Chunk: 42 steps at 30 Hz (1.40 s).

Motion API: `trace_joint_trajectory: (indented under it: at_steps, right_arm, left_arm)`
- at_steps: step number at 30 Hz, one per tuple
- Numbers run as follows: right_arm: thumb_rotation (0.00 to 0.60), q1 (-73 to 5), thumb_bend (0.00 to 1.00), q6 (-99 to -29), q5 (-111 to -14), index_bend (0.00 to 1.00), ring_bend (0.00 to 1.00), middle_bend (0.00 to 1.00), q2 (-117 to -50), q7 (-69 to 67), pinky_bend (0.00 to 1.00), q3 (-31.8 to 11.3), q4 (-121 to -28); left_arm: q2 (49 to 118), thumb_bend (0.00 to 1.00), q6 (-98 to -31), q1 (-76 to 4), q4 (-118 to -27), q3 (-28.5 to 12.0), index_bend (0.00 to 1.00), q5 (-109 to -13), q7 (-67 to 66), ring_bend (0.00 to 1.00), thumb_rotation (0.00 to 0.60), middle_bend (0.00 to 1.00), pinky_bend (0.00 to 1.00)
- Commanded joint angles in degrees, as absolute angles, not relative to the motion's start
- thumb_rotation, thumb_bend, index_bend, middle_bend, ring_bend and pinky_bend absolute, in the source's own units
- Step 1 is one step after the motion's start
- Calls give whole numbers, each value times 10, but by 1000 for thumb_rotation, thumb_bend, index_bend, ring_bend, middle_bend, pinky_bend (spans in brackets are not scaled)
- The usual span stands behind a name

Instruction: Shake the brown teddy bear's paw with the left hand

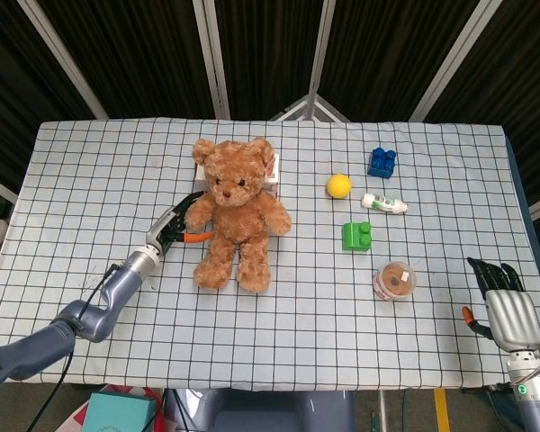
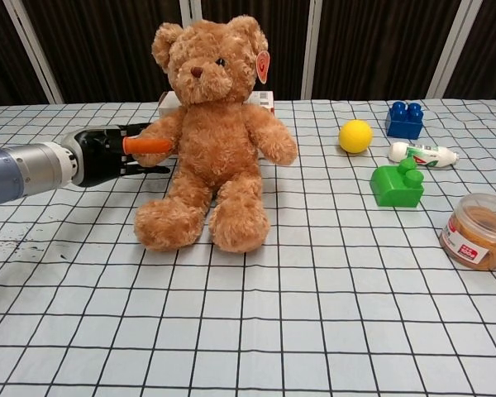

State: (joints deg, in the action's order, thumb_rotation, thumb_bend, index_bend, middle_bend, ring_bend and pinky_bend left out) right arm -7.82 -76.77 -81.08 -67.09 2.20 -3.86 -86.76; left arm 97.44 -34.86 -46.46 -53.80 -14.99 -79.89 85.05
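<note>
The brown teddy bear [image 1: 237, 216] [image 2: 211, 124] sits upright on the checked cloth, left of the table's middle. My left hand [image 1: 178, 225] [image 2: 112, 155] has reached the bear's paw [image 1: 196, 217] [image 2: 155, 139] on its left side in both views. The black fingers [image 1: 191, 200] lie behind the paw and the orange thumb [image 2: 149, 145] lies across its front. The paw sits between them and keeps its shape, with no squeeze showing. My right hand [image 1: 507, 304] hangs off the table's front right corner with spread fingers, holding nothing.
Behind the bear stands a white box [image 1: 272, 171]. To the right lie a yellow ball [image 1: 338, 185], a blue brick [image 1: 382, 162], a white tube [image 1: 384, 203], a green brick [image 1: 357, 236] and a round lidded tub [image 1: 394, 280].
</note>
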Motion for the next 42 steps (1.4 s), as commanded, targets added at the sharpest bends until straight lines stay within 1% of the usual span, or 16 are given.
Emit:
trace_joint_trajectory:
  at_steps: [1, 9, 13, 16, 22, 30, 38, 42]
  right_arm:
    - [600, -77, 367, -769, -812, 49, 128, 137, -668, 20, 72, -38, -871]
    - [600, -77, 367, -767, -811, 49, 128, 136, -665, 16, 72, -37, -872]
    - [600, -79, 367, -764, -809, 48, 128, 136, -666, 16, 72, -37, -872]
    - [600, -79, 367, -761, -808, 49, 128, 136, -665, 15, 72, -36, -872]
    - [600, -80, 367, -756, -806, 49, 128, 136, -663, 9, 72, -35, -872]
    - [600, -81, 367, -754, -806, 48, 128, 136, -663, 5, 72, -34, -872]
    - [600, -80, 367, -752, -806, 48, 128, 136, -661, 1, 72, -33, -873]
    - [600, -81, 367, -750, -806, 49, 128, 137, -660, -2, 72, -33, -873]
  left_arm:
    - [981, 59, -359, -460, -540, -153, 116, -784, 824, 17, 600, 145, 184]
    - [993, 228, -363, -452, -548, -170, 163, -740, 781, 47, 600, 197, 213]
    - [999, 294, -363, -449, -551, -179, 189, -721, 766, 55, 600, 224, 219]
    - [1003, 332, -364, -447, -550, -187, 216, -708, 755, 86, 600, 255, 246]
    - [1013, 376, -372, -445, -549, -201, 254, -682, 721, 90, 600, 282, 250]
    - [1026, 463, -372, -441, -543, -217, 316, -644, 673, 113, 600, 355, 266]
    - [1039, 469, -361, -442, -534, -234, 319, -597, 614, 120, 600, 366, 269]
    - [1041, 477, -360, -443, -538, -244, 346, -586, 593, 148, 600, 398, 295]
